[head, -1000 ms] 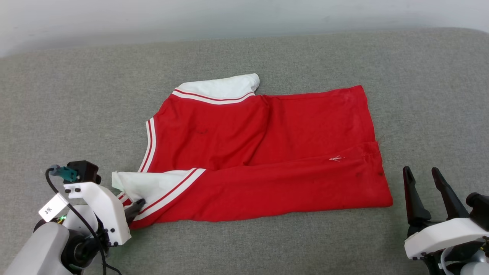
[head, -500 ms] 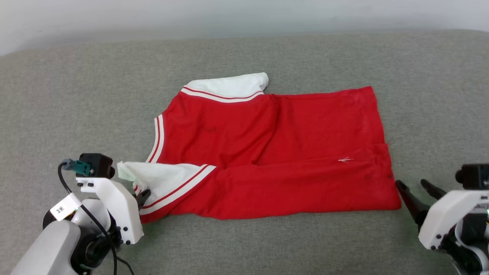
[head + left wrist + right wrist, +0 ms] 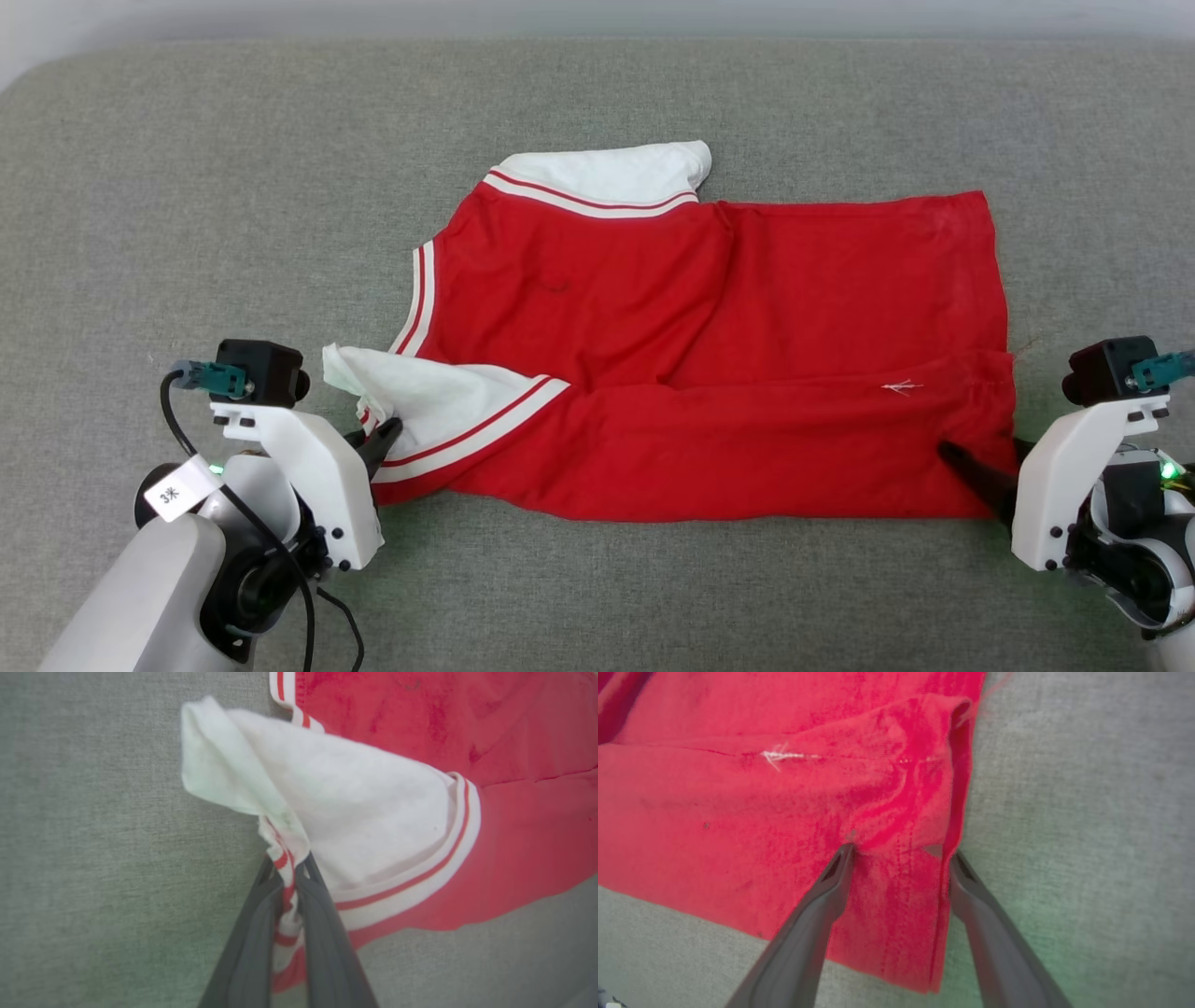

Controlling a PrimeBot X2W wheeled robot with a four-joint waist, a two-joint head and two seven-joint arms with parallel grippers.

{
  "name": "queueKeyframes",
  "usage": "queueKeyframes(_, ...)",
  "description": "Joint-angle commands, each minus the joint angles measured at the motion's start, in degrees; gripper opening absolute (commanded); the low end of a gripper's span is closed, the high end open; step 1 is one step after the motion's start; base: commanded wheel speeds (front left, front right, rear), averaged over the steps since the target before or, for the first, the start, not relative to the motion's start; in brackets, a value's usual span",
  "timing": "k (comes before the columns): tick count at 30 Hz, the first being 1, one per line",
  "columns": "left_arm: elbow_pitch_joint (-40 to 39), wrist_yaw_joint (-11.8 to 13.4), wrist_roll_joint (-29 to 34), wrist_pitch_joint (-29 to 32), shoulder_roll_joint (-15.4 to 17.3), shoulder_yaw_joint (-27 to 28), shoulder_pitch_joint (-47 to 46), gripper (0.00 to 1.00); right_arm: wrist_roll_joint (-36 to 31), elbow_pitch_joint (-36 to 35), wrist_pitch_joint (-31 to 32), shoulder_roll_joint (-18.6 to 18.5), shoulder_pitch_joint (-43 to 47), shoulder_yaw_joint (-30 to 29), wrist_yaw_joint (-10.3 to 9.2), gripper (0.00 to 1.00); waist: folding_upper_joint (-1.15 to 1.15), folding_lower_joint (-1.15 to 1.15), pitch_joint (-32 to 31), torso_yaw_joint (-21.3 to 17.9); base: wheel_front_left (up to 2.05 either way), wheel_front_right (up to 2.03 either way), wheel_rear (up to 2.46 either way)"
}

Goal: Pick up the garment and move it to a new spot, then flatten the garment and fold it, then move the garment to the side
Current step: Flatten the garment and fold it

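Mid-fold on the grey cushion (image 3: 187, 187): pinching the red jersey T-shirt (image 3: 700, 308) by its striped sleeve trim (image 3: 279, 856) with the left gripper (image 3: 289, 865), straddling the hem corner (image 3: 924, 952) with the right gripper (image 3: 899, 851), jaws wide, nothing grasped. Lengthwise fold seemingly begun; finishing and moving aside yet to come.

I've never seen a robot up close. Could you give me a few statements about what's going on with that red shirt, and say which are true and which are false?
1. The left tool is shut on the garment, at a striped sleeve edge. True.
2. The right tool is clamped on the hem. False: its jaws stand open, astride the garment's near corner.
3. The garment lies on a wooden table. False: it lies on a grey fabric surface.
4. A white sleeve lies at the garment's far edge. True.
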Motion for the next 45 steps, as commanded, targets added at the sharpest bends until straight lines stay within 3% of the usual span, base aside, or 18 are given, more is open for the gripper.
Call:
queueKeyframes(1,0.4,-0.1,0.1,-0.6,-0.4,0.2,-0.4,0.0,0.8,2.7,1.8,1.6,1.6,3.1,0.08,0.18,0.0,0.0,0.3,0.2,0.0,0.0,0.0)
queueKeyframes(2,0.6,-0.2,0.0,-0.8,-0.5,0.2,-0.3,0.0,1.0,2.9,1.5,1.6,1.5,3.4,0.08,0.0,0.0,0.0,0.3,0.2,0.0,0.0,0.0)
queueKeyframes(10,1.8,0.3,-0.3,-3.3,0.3,1.3,2.5,0.0,0.9,1.0,-2.1,-1.0,-0.2,3.1,-0.01,0.0,0.0,0.0,-3.7,-0.6,0.0,0.0,0.0)
queueKeyframes(21,-0.5,2.7,-2.4,-4.0,3.4,3.7,12.3,0.0,1.3,-3.3,-4.8,-1.0,7.3,2.5,-0.02,0.0,0.0,0.0,-11.3,-1.1,0.0,0.0,0.0)
queueKeyframes(28,-1.0,4.2,-5.8,-4.1,3.6,5.6,19.6,0.0,1.1,-5.7,-4.7,1.8,16.0,-1.7,-0.04,0.0,0.0,0.0,-13.6,-1.1,0.0,0.0,0.0)
queueKeyframes(35,3.4,2.1,-7.7,-6.3,0.4,4.9,20.5,0.0,-1.0,-5.1,-7.3,6.2,20.3,-5.5,-0.03,0.0,0.0,0.0,-12.7,-1.2,0.0,0.0,0.0)
queueKeyframes(36,4.4,1.8,-7.4,-7.4,-0.2,4.9,19.7,0.0,-1.5,-4.9,-8.8,6.7,20.0,-5.8,-0.03,0.05,0.0,0.0,-12.4,-1.2,0.0,0.0,0.0)
queueKeyframes(37,5.5,1.7,-7.0,-8.4,-0.8,5.0,19.0,0.0,-2.0,-4.5,-10.5,7.3,19.8,-6.4,-0.04,0.5,0.0,0.0,-12.3,-1.2,0.0,0.0,0.0)
queueKeyframes(38,6.7,1.4,-7.2,-8.6,-1.4,4.6,18.6,0.0,-2.7,-4.1,-11.8,7.7,19.6,-6.4,-0.04,0.77,0.0,0.0,-12.2,-1.2,0.0,0.0,0.0)
queueKeyframes(39,7.8,1.0,-7.0,-9.0,-1.9,4.3,18.3,0.47,-3.3,-4.1,-13.7,8.1,19.2,-6.5,-0.04,1.0,0.0,0.0,-12.1,-1.2,0.0,0.0,0.0)
queueKeyframes(40,8.7,0.8,-6.7,-9.9,-2.3,4.3,17.7,0.92,-3.8,-4.0,-15.5,8.4,19.0,-6.7,-0.03,1.0,0.0,0.0,-12.0,-1.2,0.0,0.0,0.0)
queueKeyframes(41,9.3,0.6,-6.2,-10.9,-2.5,4.5,17.1,1.0,-4.6,-4.1,-17.6,8.6,18.8,-6.9,-0.02,1.0,0.0,0.0,-12.1,-1.2,0.0,0.0,0.0)
queueKeyframes(45,10.3,0.0,-3.5,-15.3,-2.3,4.4,15.2,1.0,-7.4,-5.3,-26.2,10.1,18.6,-8.5,-0.02,1.0,0.0,0.0,-12.3,-1.2,0.0,0.0,0.0)
